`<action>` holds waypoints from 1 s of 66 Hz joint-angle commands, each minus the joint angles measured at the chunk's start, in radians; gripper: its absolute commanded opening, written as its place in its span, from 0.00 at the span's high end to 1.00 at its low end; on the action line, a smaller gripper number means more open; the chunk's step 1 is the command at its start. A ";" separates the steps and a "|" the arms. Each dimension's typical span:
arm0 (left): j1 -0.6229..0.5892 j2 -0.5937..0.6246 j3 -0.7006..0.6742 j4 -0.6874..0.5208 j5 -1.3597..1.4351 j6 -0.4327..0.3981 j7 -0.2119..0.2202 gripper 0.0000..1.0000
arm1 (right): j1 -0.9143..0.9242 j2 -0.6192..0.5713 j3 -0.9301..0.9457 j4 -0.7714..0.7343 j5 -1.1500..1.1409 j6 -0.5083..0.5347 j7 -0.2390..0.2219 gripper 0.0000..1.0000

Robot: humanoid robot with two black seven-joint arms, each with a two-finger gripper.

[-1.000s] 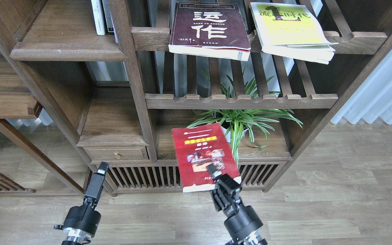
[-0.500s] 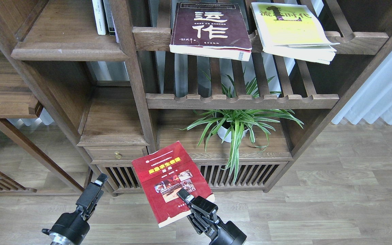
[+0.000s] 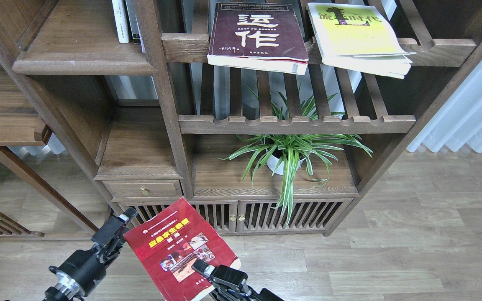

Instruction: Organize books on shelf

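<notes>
My right gripper (image 3: 198, 267) is shut on the near corner of the bright red book (image 3: 176, 251), which it holds tilted and low over the floor at the bottom centre. My left gripper (image 3: 119, 221) points up beside the red book's left edge; its fingers cannot be told apart. A thick maroon book (image 3: 260, 35) with white characters and a yellow-and-white book (image 3: 356, 35) lie flat on the top slatted shelf. The solid dark-brown shelf (image 3: 82, 62) with a rounded front edge is at the upper left.
Thin white- and dark-spined books (image 3: 124, 21) stand at the solid shelf's right end. A potted spider plant (image 3: 285, 156) stands under a slatted shelf (image 3: 295, 123). A drawer with a brass knob (image 3: 142, 191) and a slatted-door cabinet (image 3: 234, 217) are below. A curtain (image 3: 467, 113) hangs right.
My right gripper has carried the red book down and to the left, from in front of the plant to low beside the left gripper. The left arm has tilted right.
</notes>
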 commanded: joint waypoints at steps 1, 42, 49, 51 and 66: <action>-0.025 -0.020 0.047 0.000 0.018 0.000 0.000 0.00 | 0.026 0.000 -0.001 -0.034 0.000 0.000 0.001 0.95; -0.014 -0.067 0.105 0.002 0.038 0.000 -0.008 0.00 | 0.069 0.000 -0.020 -0.068 0.031 0.000 0.001 0.95; -0.025 -0.083 0.104 0.011 0.039 0.000 -0.015 0.03 | 0.078 0.000 -0.020 -0.073 0.031 0.000 0.001 0.95; -0.022 -0.084 0.107 0.014 0.038 0.000 -0.018 0.13 | 0.078 0.000 -0.020 -0.076 0.031 0.000 0.001 0.95; -0.025 -0.080 0.125 0.014 0.038 0.000 -0.018 0.28 | 0.073 0.000 -0.020 -0.077 0.029 0.000 0.001 0.95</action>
